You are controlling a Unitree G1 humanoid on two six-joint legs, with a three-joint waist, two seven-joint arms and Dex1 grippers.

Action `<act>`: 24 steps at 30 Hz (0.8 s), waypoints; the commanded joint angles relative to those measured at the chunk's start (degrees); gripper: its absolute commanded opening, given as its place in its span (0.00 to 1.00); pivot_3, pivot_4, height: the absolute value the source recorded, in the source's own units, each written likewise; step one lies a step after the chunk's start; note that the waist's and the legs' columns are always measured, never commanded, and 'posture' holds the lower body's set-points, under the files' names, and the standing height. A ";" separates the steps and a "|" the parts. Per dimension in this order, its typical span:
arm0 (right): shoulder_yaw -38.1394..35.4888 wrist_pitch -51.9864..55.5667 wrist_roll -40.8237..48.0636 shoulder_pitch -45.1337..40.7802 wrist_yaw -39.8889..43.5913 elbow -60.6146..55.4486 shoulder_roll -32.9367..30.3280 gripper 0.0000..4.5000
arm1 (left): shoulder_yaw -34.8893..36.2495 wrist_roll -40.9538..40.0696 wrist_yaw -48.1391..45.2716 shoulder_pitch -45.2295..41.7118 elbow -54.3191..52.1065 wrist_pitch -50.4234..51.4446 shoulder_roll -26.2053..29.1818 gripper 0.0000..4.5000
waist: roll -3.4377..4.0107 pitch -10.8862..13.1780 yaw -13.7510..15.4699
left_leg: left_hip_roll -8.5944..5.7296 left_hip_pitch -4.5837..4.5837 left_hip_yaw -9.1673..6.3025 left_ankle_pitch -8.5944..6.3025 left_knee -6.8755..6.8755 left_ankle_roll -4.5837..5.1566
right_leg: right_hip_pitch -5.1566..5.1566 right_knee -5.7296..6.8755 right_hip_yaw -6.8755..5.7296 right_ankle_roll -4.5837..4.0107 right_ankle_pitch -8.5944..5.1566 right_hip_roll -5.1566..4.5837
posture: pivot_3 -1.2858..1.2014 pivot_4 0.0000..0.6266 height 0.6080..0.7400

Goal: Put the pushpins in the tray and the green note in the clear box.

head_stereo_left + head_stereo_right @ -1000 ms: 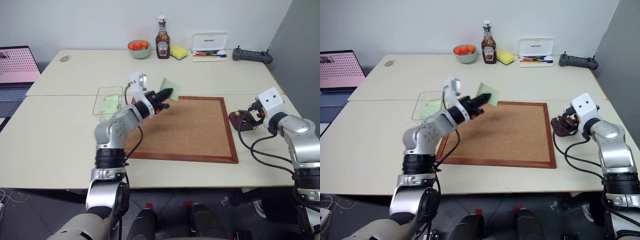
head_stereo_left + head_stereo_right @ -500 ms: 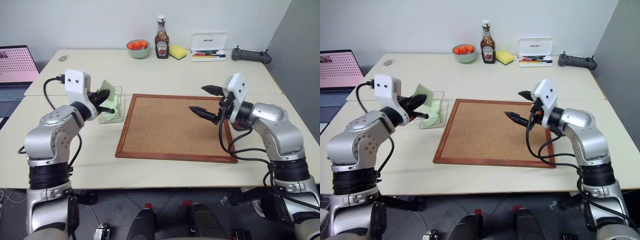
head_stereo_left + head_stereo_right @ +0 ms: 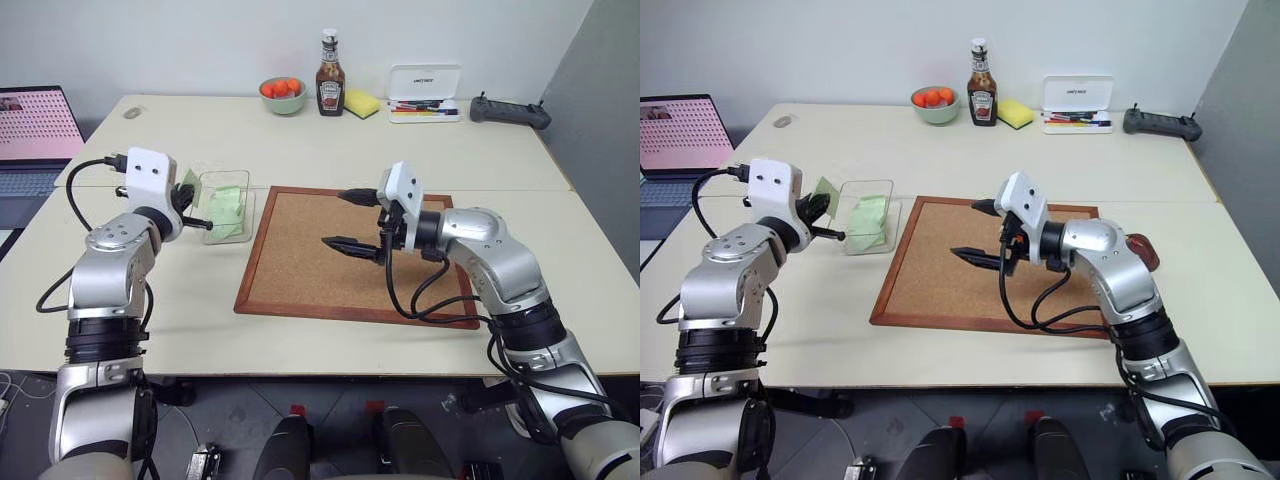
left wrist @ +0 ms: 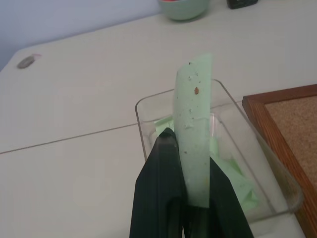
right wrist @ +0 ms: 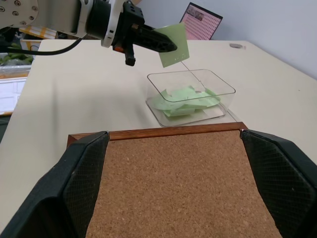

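My left gripper [image 3: 828, 218] is shut on the green note [image 4: 194, 124], a pale-green slip held upright by its lower edge. It hangs just above the left rim of the clear box [image 3: 226, 205], which holds several more green slips [image 5: 187, 96]. My right gripper [image 3: 335, 218] hovers open over the corkboard [image 3: 300, 270], its fingers [image 5: 81, 183] spread wide and pointing toward the box, nothing between them. The tray [image 3: 1144, 250], a dark reddish-brown dish, peeks out behind my right arm at the board's right edge. I cannot make out the pushpins.
Along the table's far edge stand a bowl of orange fruit [image 3: 280, 95], a ketchup bottle [image 3: 329, 62], a yellow sponge [image 3: 358, 103], a white pen case [image 3: 425, 85] and a black controller [image 3: 510, 112]. A laptop [image 3: 35, 125] sits at the far left.
My left gripper carried the green note leftward from over the corkboard to the clear box's left rim. My right gripper swung left from the tray to above the corkboard, staying open.
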 commanded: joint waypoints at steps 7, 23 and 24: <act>0.42 -0.86 -1.24 -0.24 -1.08 -2.40 0.26 1.00 | -0.69 3.00 -0.71 -2.60 5.66 -5.38 -0.83 0.24 | 0.00 0.00 -0.16 | 0.02 -0.02 0.01 0.00 0.00 0.00 | -0.07 0.04 0.00 -0.02 0.01 0.01 | 0.52 0.24 1.00; -5.62 0.39 0.33 2.55 -5.85 -4.50 -1.20 1.00 | -0.42 -0.41 -7.40 -1.17 -7.51 -3.35 -1.14 0.75 | 0.00 0.00 -0.04 | 0.01 -0.05 0.01 0.00 0.00 0.00 | -0.06 0.02 0.01 -0.02 0.02 0.00 | 0.52 0.24 1.00; -6.66 0.56 0.50 3.58 -6.41 -4.97 -1.67 1.00 | -0.43 -2.17 -9.18 0.06 -10.04 -2.19 -1.40 0.75 | -0.01 0.00 -0.01 | 0.00 -0.06 0.00 0.00 0.00 0.00 | -0.06 0.02 0.01 -0.02 0.02 -0.02 | 0.52 0.24 1.00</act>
